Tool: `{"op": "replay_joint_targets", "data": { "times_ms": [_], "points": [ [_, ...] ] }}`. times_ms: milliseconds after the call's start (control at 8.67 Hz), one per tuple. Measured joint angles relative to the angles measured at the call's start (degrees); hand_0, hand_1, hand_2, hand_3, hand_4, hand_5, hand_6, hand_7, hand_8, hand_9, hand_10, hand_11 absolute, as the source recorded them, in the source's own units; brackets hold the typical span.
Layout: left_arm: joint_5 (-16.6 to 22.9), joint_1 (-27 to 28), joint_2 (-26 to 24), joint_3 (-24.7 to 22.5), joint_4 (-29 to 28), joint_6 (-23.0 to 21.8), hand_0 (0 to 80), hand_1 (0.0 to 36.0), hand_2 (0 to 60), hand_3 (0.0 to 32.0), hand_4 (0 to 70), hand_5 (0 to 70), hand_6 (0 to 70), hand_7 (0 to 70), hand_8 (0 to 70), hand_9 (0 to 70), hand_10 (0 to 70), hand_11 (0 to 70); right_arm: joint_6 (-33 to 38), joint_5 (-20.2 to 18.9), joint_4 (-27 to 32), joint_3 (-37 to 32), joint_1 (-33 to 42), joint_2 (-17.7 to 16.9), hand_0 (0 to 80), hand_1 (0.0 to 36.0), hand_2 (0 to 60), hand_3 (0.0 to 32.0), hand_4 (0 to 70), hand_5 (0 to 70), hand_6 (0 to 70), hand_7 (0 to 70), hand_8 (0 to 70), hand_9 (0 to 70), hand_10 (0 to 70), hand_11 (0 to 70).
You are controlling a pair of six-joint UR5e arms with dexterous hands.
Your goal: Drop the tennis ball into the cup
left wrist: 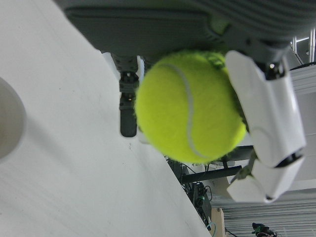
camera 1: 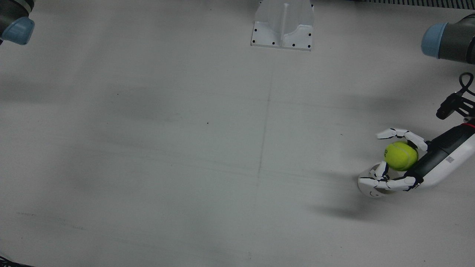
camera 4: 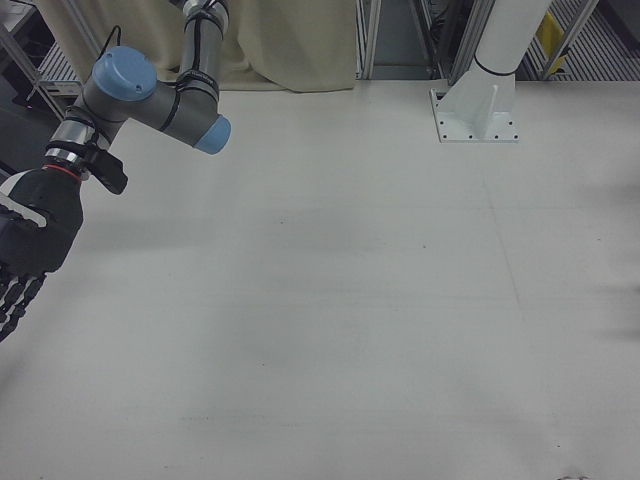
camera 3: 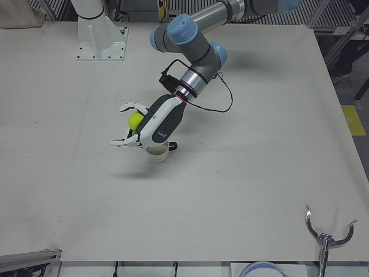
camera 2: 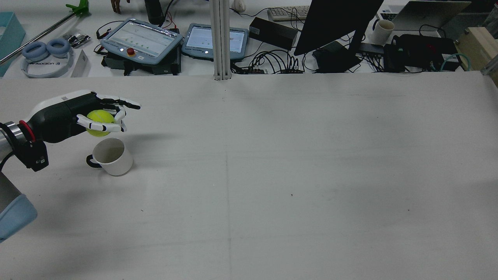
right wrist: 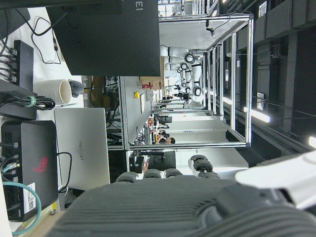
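Hovering near the upright cup (camera 2: 113,156) at the rear view's left.
The left hand (camera 2: 103,112) is cradling the tennis ball (camera 2: 99,122), fingers loosely curled around it.

A: Status, left-front cam?

B: My left hand (camera 3: 151,124) is above the desk (camera 3: 242,190), fingers wrapped round the tennis ball (camera 3: 135,120). The white cup (camera 3: 157,152) stands upright near my palm, partly hidden by it.

A: Ball touching the cup?

B: Can't tell from this angle.

Tennis ball (camera 2: 99,122) off to one side of cup (camera 2: 113,156)
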Motion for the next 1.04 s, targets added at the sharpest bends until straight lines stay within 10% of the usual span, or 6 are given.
{"op": "replay_joint_targets", "data": {
  "times_ms": [115, 231, 346, 1038],
  "points": [
    [0.0, 0.0, -0.1, 1.7, -1.0, -0.1, 42.3, 9.0, 22.9, 0.0, 31.2, 8.5, 35.2, 67.1, 34.7, 52.6, 15.9, 23.0, 0.0, 0.0, 0.0, 0.0, 0.0, 0.0, 0.0, 0.0, 0.0, 0.0, 0.0, 0.0, 0.0, 0.0, 0.0, 0.0, 0.0, 0.0],
    [0.0, -0.1, -0.1, 2.9, -1.6, -0.3, 43.0, 12.4, 18.2, 0.0, 24.5, 1.6, 6.4, 41.8, 10.2, 22.7, 3.1, 4.9, 0.0, 0.0, 0.0, 0.1, 0.0, 0.0, 0.0, 0.0, 0.0, 0.0, 0.0, 0.0, 0.0, 0.0, 0.0, 0.0, 0.0, 0.0],
    [0.0, -0.1, 0.0, 3.2, -2.1, -0.4, 43.1, 14.8, 20.0, 0.0, 15.8, 0.4, 1.4, 17.0, 0.0, 2.0, 0.0, 0.0, 0.0, 0.0, 0.0, 0.1, 0.0, 0.0, 0.0, 0.0, 0.0, 0.0, 0.0, 0.0, 0.0, 0.0, 0.0, 0.0, 0.0, 0.0],
    [0.7, -0.1, 0.2, 3.1, -2.8, -0.4, 41.1, 16.3, 25.3, 0.0, 6.9, 0.3, 0.6, 12.1, 0.0, 1.0, 0.0, 0.0, 0.0, 0.0, 0.0, 0.1, 0.0, 0.0, 0.0, 0.0, 0.0, 0.0, 0.0, 0.0, 0.0, 0.0, 0.0, 0.0, 0.0, 0.0]
  ]
}}
